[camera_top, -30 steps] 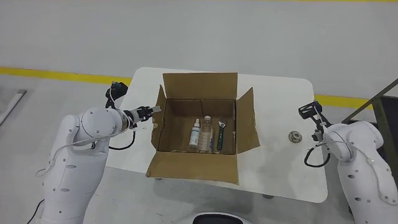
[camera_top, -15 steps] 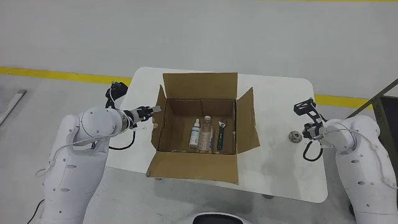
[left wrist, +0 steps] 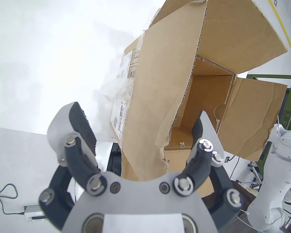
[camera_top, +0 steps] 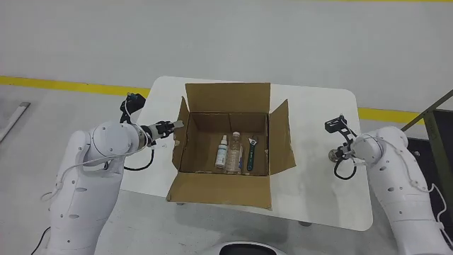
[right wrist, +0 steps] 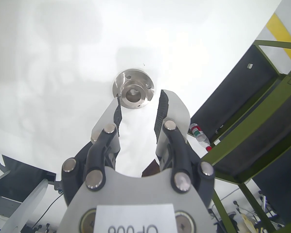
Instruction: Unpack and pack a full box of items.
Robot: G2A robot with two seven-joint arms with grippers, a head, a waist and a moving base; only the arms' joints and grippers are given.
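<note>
Flange (right wrist: 133, 88): lay flat on table (camera_top: 318, 198), right of box (camera_top: 219, 189), bore upward, no long axis.
Right gripper (right wrist: 139, 104): spread, empty, tips flanking flange's near edge; nearer arm.
Left gripper (left wrist: 138, 118): spread, astride box's left flap.

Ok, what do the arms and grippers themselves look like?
The left arm and right arm are smooth white, with black cables at the wrists. Left gripper and right gripper: silver-grey base plate, black linkages, silver bolts, pale grey fingers with black ribbed pads. Each carries a white label.
</note>
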